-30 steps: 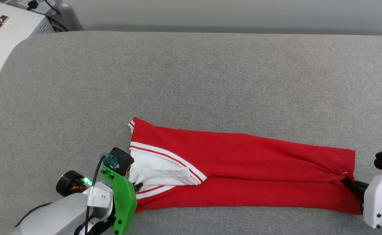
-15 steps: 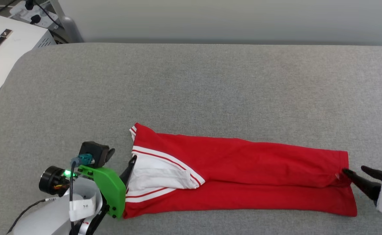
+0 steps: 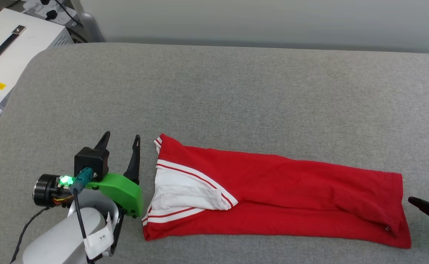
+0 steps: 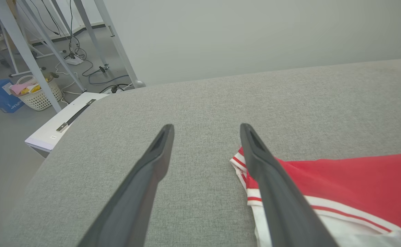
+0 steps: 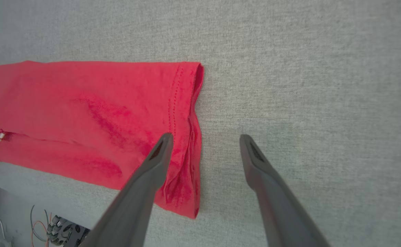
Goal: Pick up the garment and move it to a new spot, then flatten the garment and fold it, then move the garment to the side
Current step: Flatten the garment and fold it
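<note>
Garment (image 3: 291,190) lies folded lengthwise; left fingers (image 3: 133,161), right fingers (image 3: 425,208) spread, empty.

Bright, even light with faint shadows, mostly sharp.

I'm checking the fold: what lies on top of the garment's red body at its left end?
A white sleeve with striped trim lies folded onto the garment. Whatever print or layers sit beneath is covered.
</note>
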You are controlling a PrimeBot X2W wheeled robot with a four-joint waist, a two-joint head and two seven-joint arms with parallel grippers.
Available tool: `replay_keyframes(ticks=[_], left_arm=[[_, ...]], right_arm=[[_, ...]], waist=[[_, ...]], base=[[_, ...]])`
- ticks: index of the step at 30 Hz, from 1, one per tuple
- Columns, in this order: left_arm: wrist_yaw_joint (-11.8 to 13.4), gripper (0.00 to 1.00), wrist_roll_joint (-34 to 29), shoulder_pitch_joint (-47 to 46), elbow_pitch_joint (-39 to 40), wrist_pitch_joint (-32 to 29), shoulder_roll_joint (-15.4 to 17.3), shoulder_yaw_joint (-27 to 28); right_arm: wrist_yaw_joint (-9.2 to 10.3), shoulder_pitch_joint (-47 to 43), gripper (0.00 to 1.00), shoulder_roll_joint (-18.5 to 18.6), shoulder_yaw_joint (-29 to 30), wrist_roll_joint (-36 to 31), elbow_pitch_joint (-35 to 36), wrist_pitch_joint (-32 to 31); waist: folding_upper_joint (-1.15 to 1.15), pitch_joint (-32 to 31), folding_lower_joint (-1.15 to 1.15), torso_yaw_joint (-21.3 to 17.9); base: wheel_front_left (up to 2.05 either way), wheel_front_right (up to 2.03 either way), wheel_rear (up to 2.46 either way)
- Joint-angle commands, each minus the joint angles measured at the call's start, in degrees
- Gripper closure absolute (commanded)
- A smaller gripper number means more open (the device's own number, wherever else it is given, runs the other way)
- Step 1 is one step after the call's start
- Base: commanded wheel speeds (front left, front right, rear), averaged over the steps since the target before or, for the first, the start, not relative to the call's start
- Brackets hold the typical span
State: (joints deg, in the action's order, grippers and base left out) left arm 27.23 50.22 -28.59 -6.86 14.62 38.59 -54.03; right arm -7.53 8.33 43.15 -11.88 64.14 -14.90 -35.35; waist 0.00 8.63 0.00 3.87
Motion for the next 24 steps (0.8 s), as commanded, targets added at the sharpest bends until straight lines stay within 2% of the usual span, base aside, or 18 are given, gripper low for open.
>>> replay_keyframes(ticks=[1, 14, 17, 18, 19, 20, 21, 24], left_arm=[[0.83, 0.0, -2.42, 1.4, 0.22, 0.33, -1.12, 1.94], [0.18, 0.0, -19.44, 12.52, 2.86, 0.37, -11.6, 21.34], [-0.86, 0.0, -23.11, 15.8, 3.74, 0.37, -14.33, 25.93], [-2.25, 0.0, -26.81, 18.83, 4.14, 0.37, -16.88, 29.43], [-2.72, 0.0, -27.54, 19.62, 4.22, 0.37, -17.77, 30.26], [-3.3, 0.0, -28.59, 20.48, 4.33, 0.38, -18.69, 31.17], [-3.78, 0.0, -29.39, 21.09, 4.38, 0.38, -19.36, 31.91], [-5.9, 0.0, -31.66, 22.76, 4.11, 0.38, -21.45, 34.22]], right_arm=[[0.04, 1.19, 0.0, -0.86, -0.39, -0.87, -0.85, -0.58], [0.04, 4.98, 0.0, -8.36, -5.48, -1.98, -6.36, -3.11], [0.04, 4.85, 0.0, -9.7, -6.88, -1.23, -6.34, -3.27], [0.04, 4.51, 0.0, -10.25, -8.23, -0.84, -6.07, -3.42], [0.04, 4.39, 0.0, -10.26, -8.49, -0.61, -6.08, -3.51], [0.04, 4.31, 0.67, -10.18, -8.78, -0.42, -6.09, -3.49], [0.04, 4.3, 0.99, -10.07, -8.92, -0.21, -6.16, -3.38], [0.04, 4.34, 1.0, -9.43, -9.26, 0.39, -6.64, -2.8]], waist=[[0.0, 1.15, 0.0, 1.09], [0.0, 4.13, 0.0, 3.41], [0.0, 4.23, 0.0, 3.44], [0.0, 4.05, 0.0, 3.37], [0.0, 3.95, 0.0, 3.35], [0.0, 3.84, 0.0, 3.28], [0.0, 3.75, 0.0, 3.24], [0.0, 3.27, 0.0, 3.11]], base=[[0.0, 0.0, 0.0], [0.0, 0.0, 0.0], [0.0, 0.0, 0.0], [0.0, 0.0, 0.0], [0.0, 0.0, 0.0], [0.0, 0.0, 0.0], [0.0, 0.0, 0.0], [0.0, 0.0, 0.0]])
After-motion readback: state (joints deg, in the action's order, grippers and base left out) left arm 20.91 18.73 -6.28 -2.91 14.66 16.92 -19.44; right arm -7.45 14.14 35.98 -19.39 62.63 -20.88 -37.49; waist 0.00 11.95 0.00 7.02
